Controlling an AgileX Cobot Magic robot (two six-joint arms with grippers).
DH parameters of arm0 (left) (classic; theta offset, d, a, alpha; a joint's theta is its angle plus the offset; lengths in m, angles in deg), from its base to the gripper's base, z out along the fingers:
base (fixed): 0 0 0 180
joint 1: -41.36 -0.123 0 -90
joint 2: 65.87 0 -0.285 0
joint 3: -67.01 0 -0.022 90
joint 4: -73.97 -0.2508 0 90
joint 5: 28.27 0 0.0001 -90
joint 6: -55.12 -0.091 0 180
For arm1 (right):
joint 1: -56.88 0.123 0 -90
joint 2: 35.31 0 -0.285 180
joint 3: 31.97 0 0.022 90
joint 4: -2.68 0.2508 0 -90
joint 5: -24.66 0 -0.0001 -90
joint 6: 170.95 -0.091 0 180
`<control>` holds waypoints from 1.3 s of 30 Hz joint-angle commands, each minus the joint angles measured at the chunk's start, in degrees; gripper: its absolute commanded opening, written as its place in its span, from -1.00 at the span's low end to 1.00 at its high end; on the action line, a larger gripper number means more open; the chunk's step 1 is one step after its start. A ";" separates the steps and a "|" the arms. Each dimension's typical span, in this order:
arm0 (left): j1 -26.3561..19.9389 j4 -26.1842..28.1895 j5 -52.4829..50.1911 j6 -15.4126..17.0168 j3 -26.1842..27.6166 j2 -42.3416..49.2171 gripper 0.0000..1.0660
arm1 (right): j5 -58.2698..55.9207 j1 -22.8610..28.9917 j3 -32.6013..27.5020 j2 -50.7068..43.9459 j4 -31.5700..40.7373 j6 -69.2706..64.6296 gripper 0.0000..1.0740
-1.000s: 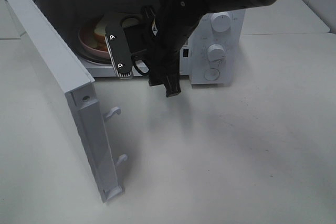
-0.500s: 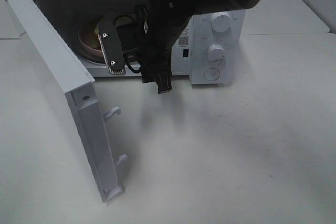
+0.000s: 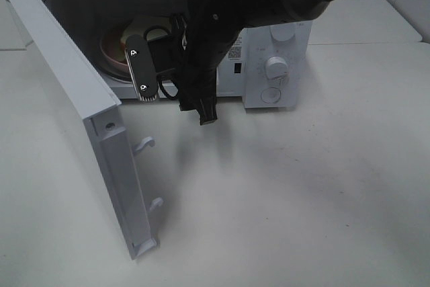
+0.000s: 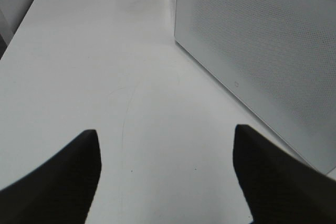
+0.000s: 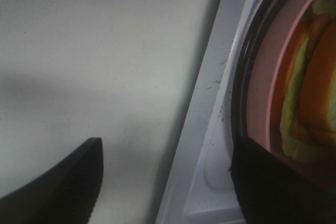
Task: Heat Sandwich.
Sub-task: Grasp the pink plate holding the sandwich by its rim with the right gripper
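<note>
1. The white microwave [image 3: 275, 78] stands at the back of the white table [image 3: 302, 199]. Its door [image 3: 67, 72] is swung wide open, toward the left side of the high view.
2. The sandwich [image 3: 142, 29] is inside the microwave. It lies on a pink plate [image 3: 111, 50].
3. My right arm [image 3: 228, 11] reaches across from the right and hangs in front of the open microwave. It hides part of the sandwich and plate from the high camera.
4. My right jaws are spread wide and hold nothing. They are just in front of the opening, low by its front edge. One finger [image 3: 142, 72], the one with two screws, is in front of the plate. The other finger [image 3: 205, 109] points down over the table.
5. My right wrist camera sees the sandwich [image 5: 315, 77] up close: orange-brown bread with pale green filling. The pink plate [image 5: 268, 77] has a dark ring around it. One dark finger [image 5: 273, 182] covers a bit of the plate. The other one [image 5: 58, 192] is over the table.
6. My left jaws are spread wide too, with nothing between them. Their fingers [image 4: 58, 182] are over the bare table, near a white wall with tiny dots [image 4: 262, 51]. I cannot tell if that wall is the door or the side of the microwave.
7. The front of the microwave has a round knob [image 3: 277, 66]. The door edge has two little hooks [image 3: 144, 144].
</note>
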 commanded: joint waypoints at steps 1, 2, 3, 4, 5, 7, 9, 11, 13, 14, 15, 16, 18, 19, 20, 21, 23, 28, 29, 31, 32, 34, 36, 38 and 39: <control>0.11 0.06 -0.46 0.29 -0.17 0.92 0.24 | 1.89 0.00 0.63 0.11 -0.06 0.57 0.26; 0.11 0.06 -0.46 0.29 -0.17 0.92 0.24 | 2.41 0.00 0.63 0.11 -0.06 0.57 0.26; 0.11 0.06 -0.46 0.29 -0.17 0.92 0.24 | 2.41 0.00 0.63 0.11 -0.06 0.57 0.26; 0.11 0.06 -0.46 0.29 -0.17 0.92 0.24 | 3.27 0.00 0.63 0.29 -0.06 0.52 0.26; 0.11 0.06 -0.46 0.29 -0.17 0.92 0.24 | 3.55 0.00 0.63 0.29 0.00 0.52 0.26; 0.11 0.06 -0.46 0.29 -0.17 0.92 0.24 | 4.70 0.00 0.63 0.97 0.17 0.46 0.26; 0.11 0.06 -0.46 0.23 -0.17 0.92 0.24 | 5.04 0.00 0.63 1.15 0.17 0.34 0.26; 0.11 0.06 -0.46 0.23 -0.17 0.92 0.24 | 6.53 0.00 0.63 1.15 0.17 0.34 0.26; 0.11 0.06 -0.46 0.23 -0.17 0.92 0.24 | 7.39 0.00 0.63 1.15 0.17 0.34 0.26; 0.11 0.06 -0.46 0.23 -0.17 0.92 0.24 | 7.96 0.00 0.63 1.15 0.17 0.34 0.26; 0.11 0.06 -0.46 0.23 -0.17 0.92 0.24 | 8.54 -0.06 0.63 1.15 0.17 0.34 0.26; 0.11 0.06 -0.46 0.23 -0.17 0.92 0.24 | 9.51 -0.52 0.74 1.32 0.34 0.34 0.26; 0.11 0.06 -0.46 0.23 -0.17 0.92 0.24 | 9.51 -0.69 1.03 1.60 0.57 0.34 0.26; 0.11 0.06 -0.46 0.23 -0.17 0.92 0.24 | 9.34 -0.69 1.43 1.89 0.92 0.29 0.26; 0.11 0.11 -0.46 0.17 -0.17 0.92 0.24 | 9.22 -0.92 2.58 2.41 1.49 -0.11 0.26; 0.11 0.11 -0.46 0.17 -0.17 0.92 0.24 | 9.22 -0.92 2.58 2.41 1.49 -0.11 0.26; 0.11 0.11 -0.46 0.17 -0.17 0.92 0.24 | 9.28 -1.38 3.32 2.58 1.49 -0.46 0.25; 0.11 0.11 -0.46 0.17 -0.17 0.92 0.24 | 9.22 -2.06 5.73 3.84 1.78 -1.15 0.22; 0.11 0.11 -0.46 0.17 -0.17 0.92 0.24 | 9.17 -2.29 6.53 4.47 1.78 -1.60 0.22; 0.11 0.11 -0.46 0.17 -0.17 0.92 0.24 | 9.17 -2.58 6.88 4.81 1.78 -1.78 0.22; 0.11 0.11 -0.46 0.17 -0.17 0.92 0.24 | 9.17 -2.58 7.33 5.21 1.83 -2.01 0.22; 0.11 0.11 -0.46 0.17 -0.17 0.92 0.24 | 9.17 -2.69 8.19 5.84 1.83 -2.06 0.22; 0.11 0.11 -0.46 0.17 -0.17 0.92 0.24 | 9.17 -2.69 8.48 5.90 1.83 -2.06 0.22; 0.11 0.11 -0.46 0.06 -0.17 0.92 0.24 | 9.11 -3.27 9.34 6.59 1.89 -2.06 0.22; 0.11 0.11 -0.46 0.06 -0.17 0.92 0.24 | 9.11 -3.27 9.51 6.93 2.01 -2.06 0.22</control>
